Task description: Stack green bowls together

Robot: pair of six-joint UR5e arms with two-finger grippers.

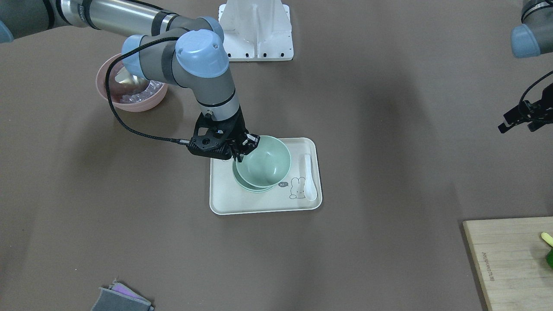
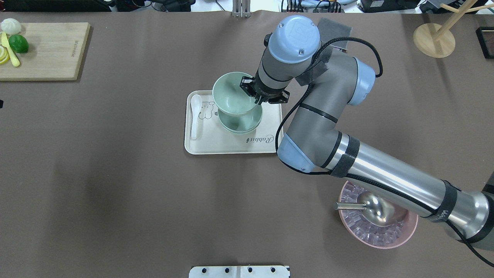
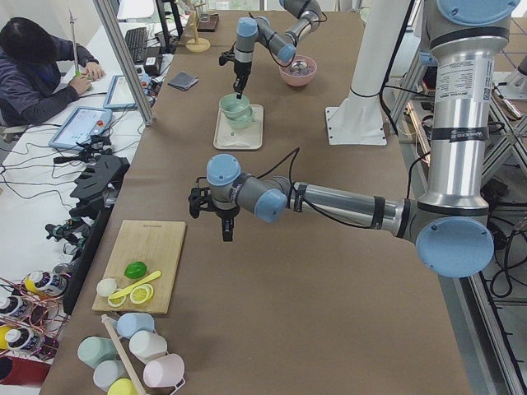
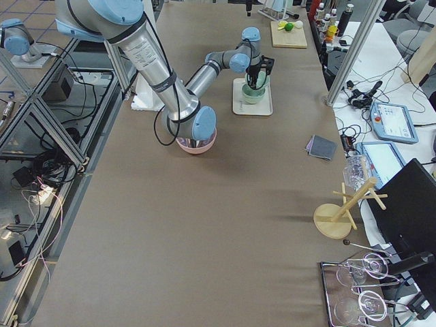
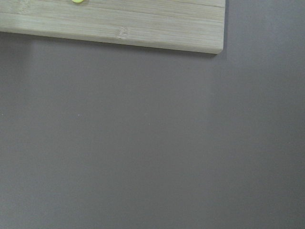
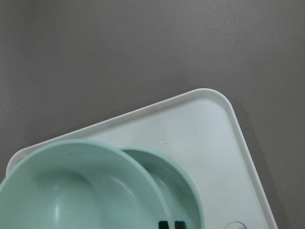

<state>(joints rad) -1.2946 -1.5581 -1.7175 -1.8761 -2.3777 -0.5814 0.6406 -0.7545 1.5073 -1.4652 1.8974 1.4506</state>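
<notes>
Pinching the rim of one green bowl (image 1: pixel 264 162) with my right hand (image 1: pixel 244 149), one finger inside the wall and the other outside, I hold it over the rest of the green bowls (image 1: pixel 252 187). Those lower bowls sit nested on the cream tray (image 1: pixel 259 205) near the middle of the bench (image 1: pixel 389 151). From overhead the held bowl lies off-centre from the ones below, shifted toward the far edge of the tray, so that part of the lower rim shows on my side. I cannot tell whether its base touches the bowl under it. My right wrist camera shows the held bowl large and close, with a lower bowl's rim peeking out beside it and a corner of the tray behind.

A white spoon (image 1: pixel 309 177) lies along the tray's edge on my left, just beside the bowls but apart from them, next to a printed rabbit. The pink bowl (image 2: pixel 386 245) with its metal scoop (image 2: pixel 372 206) stands well apart on my right, partly under my right arm.

My left hand (image 3: pixel 228 224) hangs above bare bench, well away from the tray and near the wooden cutting board (image 2: pixel 46 50), whose corner shows in my left wrist camera. That hand is spread wide open, and it carries nothing that I can see
</notes>
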